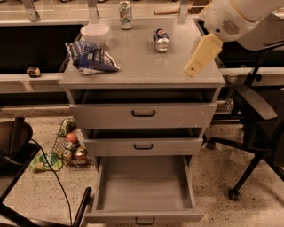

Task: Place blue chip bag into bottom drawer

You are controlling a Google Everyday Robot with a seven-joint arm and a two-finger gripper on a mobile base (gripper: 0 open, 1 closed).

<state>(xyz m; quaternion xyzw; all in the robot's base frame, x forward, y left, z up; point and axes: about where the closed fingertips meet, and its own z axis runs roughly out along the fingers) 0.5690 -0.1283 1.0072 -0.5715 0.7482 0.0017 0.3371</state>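
The blue chip bag (91, 57) lies wrinkled on the left of the grey cabinet top (142, 66), just in front of a white bowl (94, 32). The bottom drawer (144, 210) is pulled wide open at floor level and its tray holds nothing. My gripper (195, 67), cream-coloured on a white arm, hangs above the right part of the cabinet top. It is far to the right of the bag and holds nothing that I can see.
A green can (125, 9) stands at the back of the top and a blue-and-silver can (161, 39) lies on its side. The two upper drawers (143, 115) stand slightly ajar. A wire basket of cans (71, 148) sits on the floor at left. An office chair (257, 133) stands at right.
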